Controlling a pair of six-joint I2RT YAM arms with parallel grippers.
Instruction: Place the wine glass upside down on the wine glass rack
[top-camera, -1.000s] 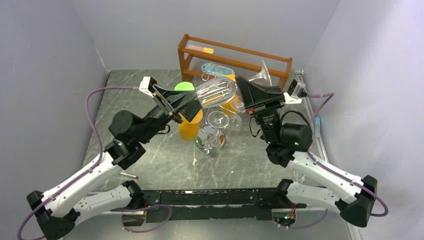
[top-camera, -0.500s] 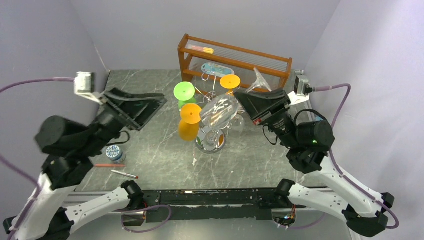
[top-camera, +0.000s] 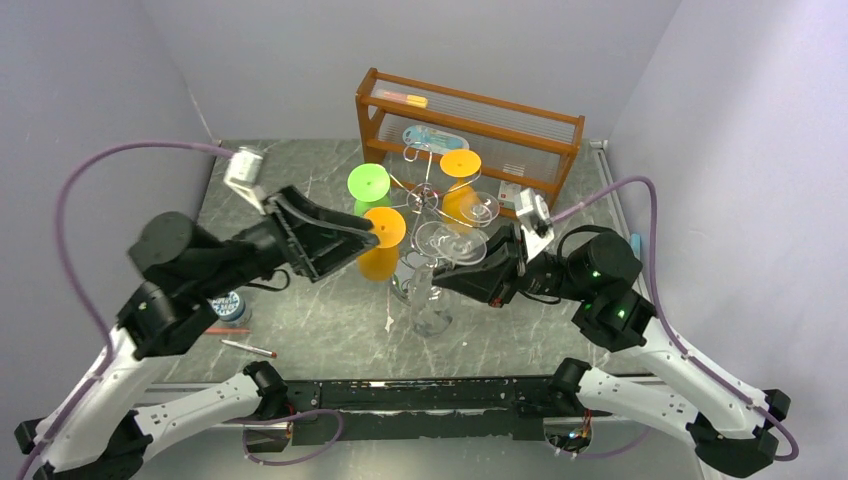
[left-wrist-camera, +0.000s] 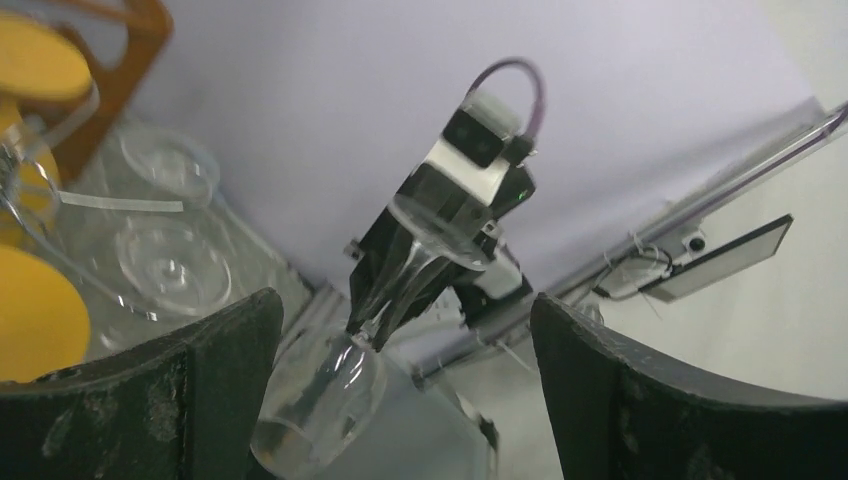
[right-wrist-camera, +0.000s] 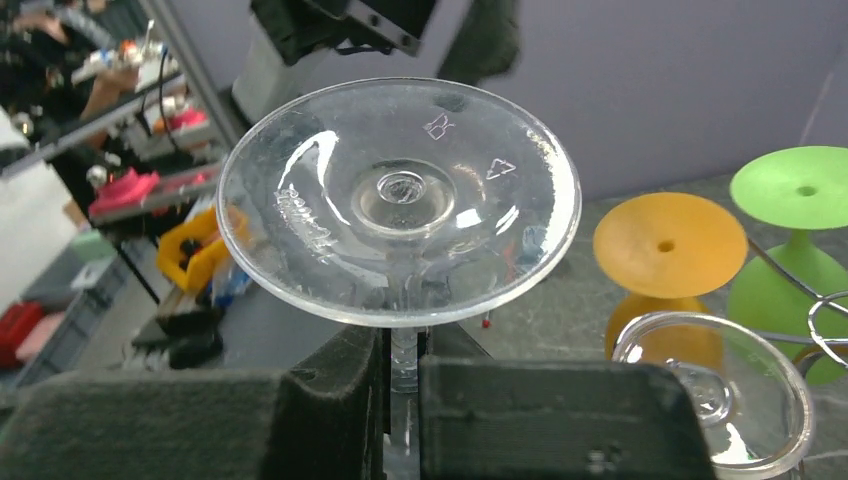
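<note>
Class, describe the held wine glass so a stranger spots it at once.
In front of the wooden shelf stands a silver wire rack. Near it, the right gripper pinches a clear wine glass by its stem, foot up; no other glass is gripped.

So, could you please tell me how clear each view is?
Top view: evenly lit and sharp, though the wine glass fades into the marbled table. Left wrist view: the near pincer fingers are dark and soft. Right wrist view: white glare on the glass's foot, background blurred.
</note>
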